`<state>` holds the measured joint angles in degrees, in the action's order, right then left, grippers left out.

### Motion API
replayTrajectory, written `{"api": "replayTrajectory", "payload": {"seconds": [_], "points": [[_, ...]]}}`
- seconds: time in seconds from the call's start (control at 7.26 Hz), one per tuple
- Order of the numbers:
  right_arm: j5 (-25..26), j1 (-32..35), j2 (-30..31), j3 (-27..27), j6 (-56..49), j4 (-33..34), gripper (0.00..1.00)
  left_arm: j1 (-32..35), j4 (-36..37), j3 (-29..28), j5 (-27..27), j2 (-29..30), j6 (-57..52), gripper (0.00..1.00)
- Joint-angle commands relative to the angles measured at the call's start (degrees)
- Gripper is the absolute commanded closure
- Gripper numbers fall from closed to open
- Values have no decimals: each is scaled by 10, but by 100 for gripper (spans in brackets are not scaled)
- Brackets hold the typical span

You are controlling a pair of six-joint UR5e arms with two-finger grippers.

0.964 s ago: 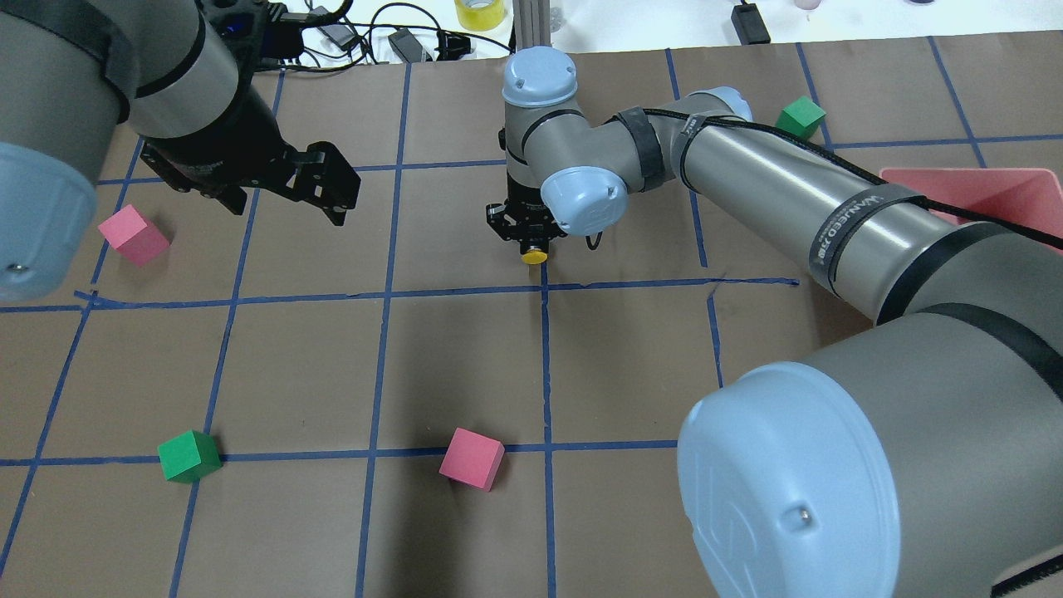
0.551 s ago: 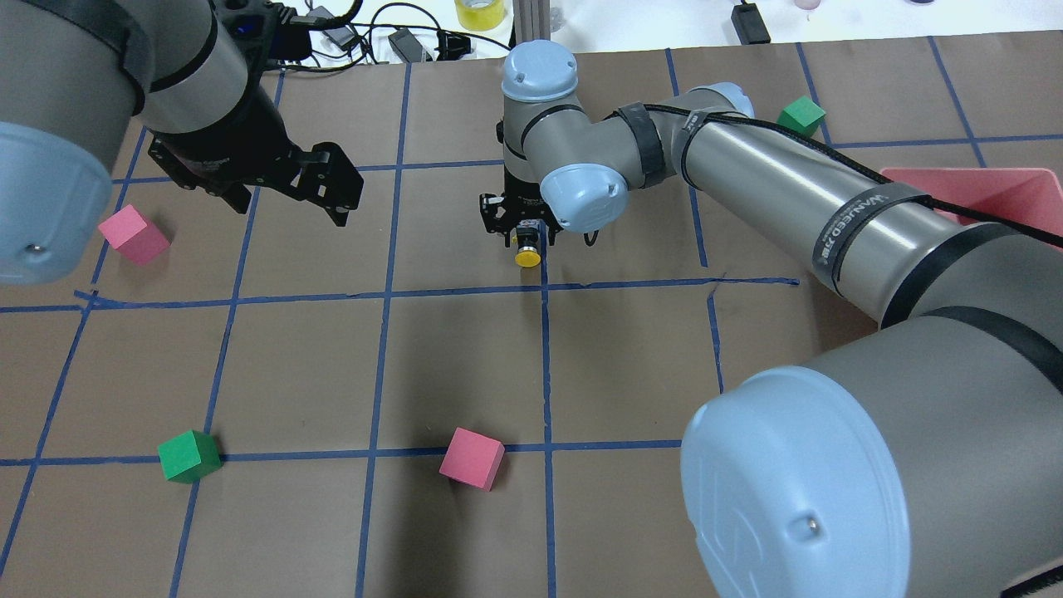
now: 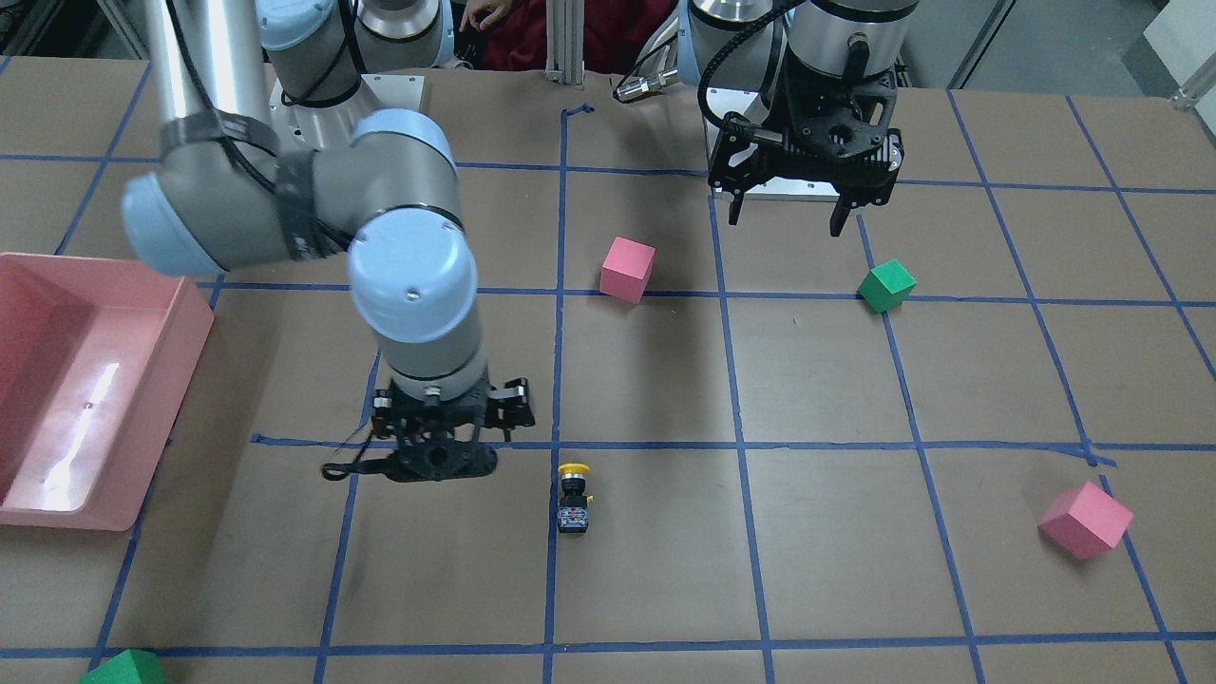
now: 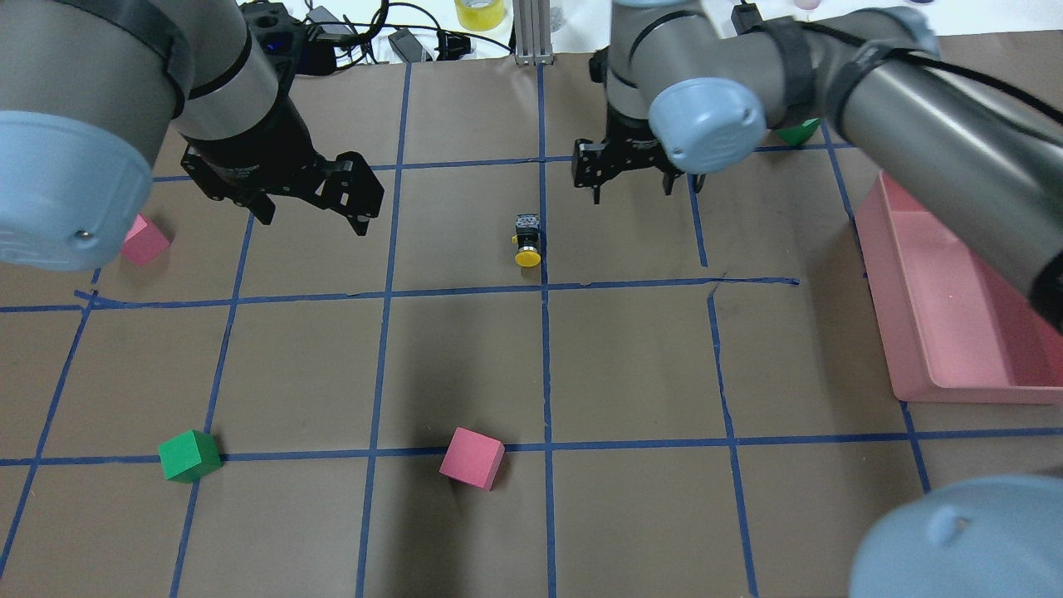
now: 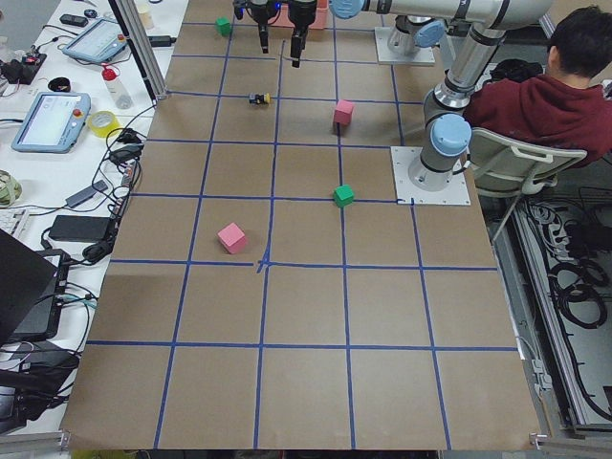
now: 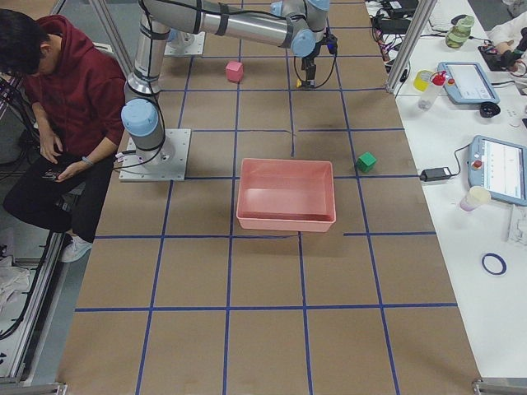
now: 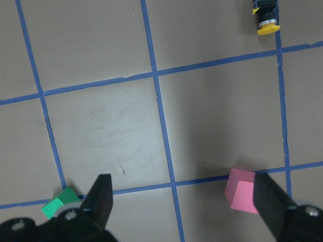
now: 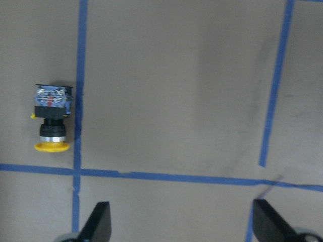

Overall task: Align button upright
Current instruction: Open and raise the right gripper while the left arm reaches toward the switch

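The button (image 4: 527,241) lies on its side on a blue tape line. Its yellow cap points toward the robot's side and its base block points away. It also shows in the front view (image 3: 573,496), the right wrist view (image 8: 52,118) and the left wrist view (image 7: 266,17). My right gripper (image 4: 629,189) is open and empty, above the table to the right of the button and a little beyond it, apart from it. My left gripper (image 4: 314,220) is open and empty, hovering well to the left of the button.
A pink bin (image 4: 884,299) stands at the right. A pink cube (image 4: 472,458) and a green cube (image 4: 189,456) lie nearer the robot. Another pink cube (image 4: 145,241) is at the left, and a green cube (image 4: 797,131) shows behind the right arm.
My right gripper was shut on the button. It has let go, opened and moved away to the right. The button stays on the tape line. The left gripper has shifted slightly right.
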<state>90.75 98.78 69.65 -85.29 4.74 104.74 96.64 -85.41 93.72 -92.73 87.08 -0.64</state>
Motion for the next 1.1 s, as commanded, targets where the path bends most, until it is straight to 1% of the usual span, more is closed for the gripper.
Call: {"api": "replayTrajectory", "payload": {"seconds": [0.0,0.14,0.28,0.41,0.55,0.69,0.83,0.96], "points": [[7,-61,101,-13,-97,-94,0,29,135,51,2,15,56,0],[8,-65,131,-13,-116,-110,0,47,230,94,4,24,81,0],[9,-68,149,-13,-119,-123,0,65,325,129,4,40,114,0],[7,-69,157,-13,-120,-151,0,75,415,155,4,61,119,0],[7,-69,172,-13,-121,-169,0,79,492,173,4,88,120,0],[2,-67,170,-17,-120,-175,0,84,583,189,4,123,120,0],[0,-68,171,-24,-123,-168,0,89,666,204,4,160,120,0],[-1,-68,171,-27,-123,-168,0,94,739,205,3,198,119,0]]}}
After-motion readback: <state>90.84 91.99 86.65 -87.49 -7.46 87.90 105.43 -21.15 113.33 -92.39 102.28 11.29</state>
